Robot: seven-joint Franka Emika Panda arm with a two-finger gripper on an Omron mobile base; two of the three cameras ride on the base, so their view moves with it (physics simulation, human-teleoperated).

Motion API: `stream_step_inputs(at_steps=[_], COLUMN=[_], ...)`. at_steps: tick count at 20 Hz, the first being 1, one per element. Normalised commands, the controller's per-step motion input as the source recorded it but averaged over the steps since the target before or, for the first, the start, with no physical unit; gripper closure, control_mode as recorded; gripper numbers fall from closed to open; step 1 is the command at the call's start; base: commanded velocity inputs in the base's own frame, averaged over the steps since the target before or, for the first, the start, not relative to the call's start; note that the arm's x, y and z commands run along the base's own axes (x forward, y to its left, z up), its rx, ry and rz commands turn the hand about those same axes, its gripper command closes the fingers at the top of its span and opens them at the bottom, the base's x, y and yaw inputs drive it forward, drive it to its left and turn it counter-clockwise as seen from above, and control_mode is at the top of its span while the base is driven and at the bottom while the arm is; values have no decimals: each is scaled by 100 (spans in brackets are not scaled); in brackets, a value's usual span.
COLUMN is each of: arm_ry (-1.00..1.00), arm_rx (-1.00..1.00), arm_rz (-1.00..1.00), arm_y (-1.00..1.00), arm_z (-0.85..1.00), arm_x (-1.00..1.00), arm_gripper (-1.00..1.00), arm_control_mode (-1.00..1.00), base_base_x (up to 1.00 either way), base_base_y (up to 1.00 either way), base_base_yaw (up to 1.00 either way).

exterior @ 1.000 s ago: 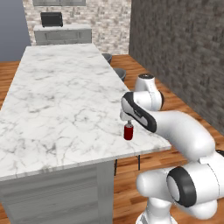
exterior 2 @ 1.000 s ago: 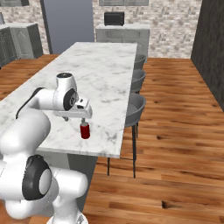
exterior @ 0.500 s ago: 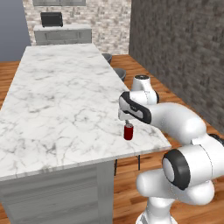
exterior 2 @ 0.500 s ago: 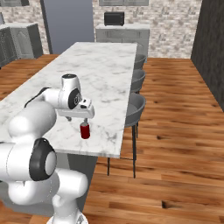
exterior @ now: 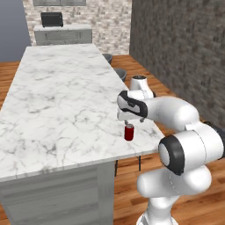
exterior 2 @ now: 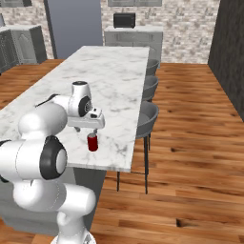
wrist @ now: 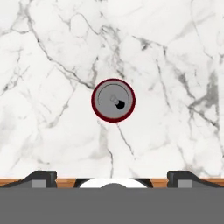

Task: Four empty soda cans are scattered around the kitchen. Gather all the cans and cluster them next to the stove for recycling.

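End effector point(exterior: 128, 121) is held open above the upright can point(exterior: 128, 132), near the tabletop point(exterior: 61, 101) edge at 3 o'clock. An off-centre descent could tip it overboard.

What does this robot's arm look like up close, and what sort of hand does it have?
The arm is made of fat, rounded, glossy white segments, joined by dark grey to black rings at the joints. It ends in a blocky white-and-black hand carrying the gripper, which has two small dark fingertips in place of a hand with fingers. No loose cables or markings can be made out.
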Motion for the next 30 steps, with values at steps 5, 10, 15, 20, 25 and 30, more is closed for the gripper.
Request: stream_step_inputs(at_steps=[5,10,15,20,25,30], arm_ry=[1,0,0,0,0,0], arm_rx=[0,0,0,0,0,0], arm_rz=[0,0,0,0,0,0], arm_y=[0,0,0,0,0,0], arm_z=[-18,-18,-18,-20,-16,-11], arm_x=[18,16,13,12,12,11], arm_gripper=[-100,-100,-100,-100,-100,-100], arm_control_mode=[-100,-100,-100,-100,-100,-100], base_base_x=[0,0,0,0,0,0], base_base_y=[0,0,0,0,0,0], base_base_yaw=[0,0,0,0,0,0])
